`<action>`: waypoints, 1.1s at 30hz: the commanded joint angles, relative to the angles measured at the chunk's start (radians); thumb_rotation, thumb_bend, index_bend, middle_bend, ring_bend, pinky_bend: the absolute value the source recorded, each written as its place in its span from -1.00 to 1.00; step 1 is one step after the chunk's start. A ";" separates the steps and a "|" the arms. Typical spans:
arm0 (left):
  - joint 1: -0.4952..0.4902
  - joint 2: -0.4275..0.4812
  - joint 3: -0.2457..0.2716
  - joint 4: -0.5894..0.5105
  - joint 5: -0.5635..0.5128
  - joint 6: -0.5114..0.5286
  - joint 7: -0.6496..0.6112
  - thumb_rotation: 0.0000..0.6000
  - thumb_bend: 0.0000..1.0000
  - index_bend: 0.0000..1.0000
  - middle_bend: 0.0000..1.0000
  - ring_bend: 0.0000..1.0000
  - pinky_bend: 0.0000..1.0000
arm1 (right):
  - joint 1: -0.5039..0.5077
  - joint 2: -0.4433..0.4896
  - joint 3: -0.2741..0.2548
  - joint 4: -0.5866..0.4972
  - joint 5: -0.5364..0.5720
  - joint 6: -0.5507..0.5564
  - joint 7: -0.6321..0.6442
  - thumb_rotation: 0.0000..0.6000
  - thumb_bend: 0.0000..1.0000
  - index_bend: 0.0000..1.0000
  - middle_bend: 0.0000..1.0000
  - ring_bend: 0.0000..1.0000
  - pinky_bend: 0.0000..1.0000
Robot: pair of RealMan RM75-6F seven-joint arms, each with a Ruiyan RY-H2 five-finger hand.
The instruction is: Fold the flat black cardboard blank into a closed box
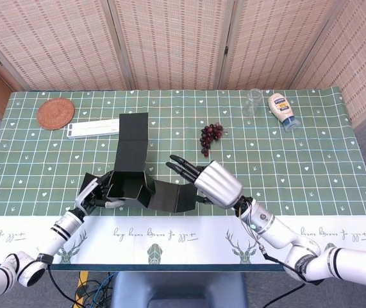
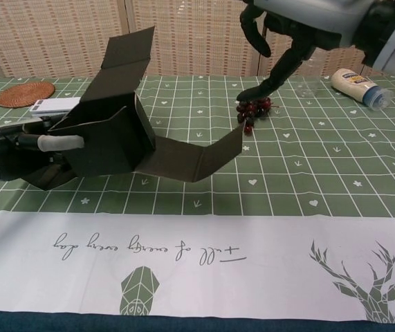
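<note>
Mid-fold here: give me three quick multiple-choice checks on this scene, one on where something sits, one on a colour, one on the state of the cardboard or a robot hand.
1. Where is the bunch of grapes?
A. beside the woven coaster
B. on the cloth beyond the right robot hand
C. inside the box

2. What colour is the tablecloth's grid area?
A. green
B. red
C. blue

3. What state is the cardboard blank in?
A. flat
B. closed box
C. partly folded, flaps open

Answers:
1 B: the grapes lie past the right robot hand.
2 A: the tablecloth is green.
3 C: the cardboard blank, held by the left robot hand, has walls raised and flaps open.
</note>
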 commanded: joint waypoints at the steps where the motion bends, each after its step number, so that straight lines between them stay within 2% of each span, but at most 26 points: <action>1: -0.009 0.032 -0.008 -0.011 -0.004 -0.019 -0.042 1.00 -0.77 -0.58 -0.63 0.25 0.44 | -0.028 0.003 -0.017 -0.010 -0.019 0.025 0.015 1.00 -0.89 -1.00 -0.83 0.40 0.98; 6: -0.016 0.069 -0.014 -0.022 -0.003 -0.029 -0.096 1.00 -0.77 -0.58 -0.63 0.25 0.44 | -0.060 -0.020 -0.024 0.020 -0.037 0.059 0.002 1.00 -0.86 -1.00 -0.83 0.40 0.98; 13: -0.028 0.121 -0.017 -0.056 0.010 -0.036 -0.164 1.00 -0.77 -0.58 -0.63 0.25 0.44 | -0.086 -0.137 -0.023 0.122 -0.061 0.096 -0.064 1.00 -0.82 -1.00 -0.83 0.40 0.98; 18: -0.036 0.156 -0.015 -0.096 0.020 -0.040 -0.189 1.00 -0.77 -0.58 -0.62 0.26 0.44 | -0.085 -0.267 -0.005 0.242 -0.084 0.134 -0.060 1.00 -0.82 -1.00 -0.84 0.36 0.98; 26: -0.051 0.204 -0.006 -0.143 0.044 -0.040 -0.234 1.00 -0.77 -0.58 -0.63 0.25 0.44 | -0.047 -0.452 0.040 0.468 -0.131 0.215 0.032 1.00 -0.82 -1.00 -0.89 0.28 0.98; 33: -0.060 0.217 0.026 -0.132 0.093 -0.021 -0.260 1.00 -0.77 -0.58 -0.63 0.25 0.44 | 0.007 -0.537 0.072 0.611 -0.168 0.260 0.074 1.00 -0.82 -1.00 -0.92 0.25 0.98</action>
